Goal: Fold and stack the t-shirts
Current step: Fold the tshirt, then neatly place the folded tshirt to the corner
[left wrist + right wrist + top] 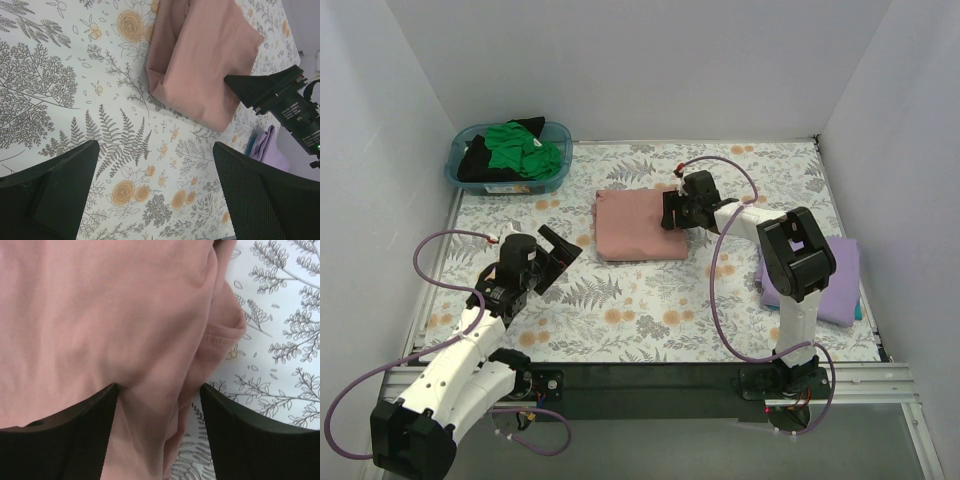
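A dusty pink t-shirt [638,225] lies folded into a rectangle at the middle of the table. My right gripper [669,212] is open over its right edge. In the right wrist view its jaws [157,432] straddle the pink cloth [100,315], with the left finger resting on it. My left gripper [563,250] is open and empty, held above bare table cloth to the left of the shirt. Its wrist view [155,195] shows the pink shirt [200,60] ahead. A folded lavender t-shirt [832,285] lies at the right edge. Green [525,152] and black [475,160] t-shirts sit crumpled in the basket.
The teal plastic basket [455,168] stands at the back left corner. The floral table cloth [640,310] covers the table. White walls close in the left, back and right sides. The right arm's upper link [795,255] stands over the lavender shirt.
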Robot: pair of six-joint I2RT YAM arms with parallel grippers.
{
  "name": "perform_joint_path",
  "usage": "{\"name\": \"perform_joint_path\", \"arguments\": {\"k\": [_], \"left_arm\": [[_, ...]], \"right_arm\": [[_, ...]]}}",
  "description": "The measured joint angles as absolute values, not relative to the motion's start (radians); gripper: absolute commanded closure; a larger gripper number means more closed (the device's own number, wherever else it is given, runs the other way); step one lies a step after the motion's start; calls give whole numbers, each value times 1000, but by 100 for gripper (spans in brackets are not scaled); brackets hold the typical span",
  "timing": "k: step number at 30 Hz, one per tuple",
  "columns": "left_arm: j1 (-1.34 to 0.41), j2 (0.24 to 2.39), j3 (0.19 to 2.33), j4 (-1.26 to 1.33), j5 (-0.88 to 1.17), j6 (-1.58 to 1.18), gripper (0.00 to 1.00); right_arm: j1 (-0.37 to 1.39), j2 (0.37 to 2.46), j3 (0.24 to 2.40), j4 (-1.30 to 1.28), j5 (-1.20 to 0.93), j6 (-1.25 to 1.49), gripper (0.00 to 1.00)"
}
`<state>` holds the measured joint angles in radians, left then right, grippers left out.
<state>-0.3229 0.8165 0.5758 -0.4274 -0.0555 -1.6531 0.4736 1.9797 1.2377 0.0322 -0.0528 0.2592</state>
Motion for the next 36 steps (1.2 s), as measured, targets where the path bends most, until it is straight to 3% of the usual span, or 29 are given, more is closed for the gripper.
{"name": "perform_joint_path", "arguments": {"k": [4,7,10,11,12,17,25,36], "left_arm": [[-323,838,576,-461,-62,-1661,2],[-323,889,579,-487,-64,-1661,2],[-323,936,579,-500,-60,-1661,2],[-323,947,579,-499,-57,-1657,2],[-323,955,579,-497,-54,-1654,2],[-323,959,579,-494,-47,-1641,2],[-323,873,552,-485,-48,-1637,2],[-323,850,543,-477,-47,-1630,2]], "right_arm": [[500,1996,1249,42,-2,269,42],[522,2000,1249,49,35,283,58],[550,1996,1239,64,72,298,76],[559,1989,1229,69,94,300,91],[568,1979,1213,79,117,296,97],[602,1868,1084,59,212,290,99],[616,1610,899,-253,408,327,99],[609,1436,873,-546,628,322,99]]}}
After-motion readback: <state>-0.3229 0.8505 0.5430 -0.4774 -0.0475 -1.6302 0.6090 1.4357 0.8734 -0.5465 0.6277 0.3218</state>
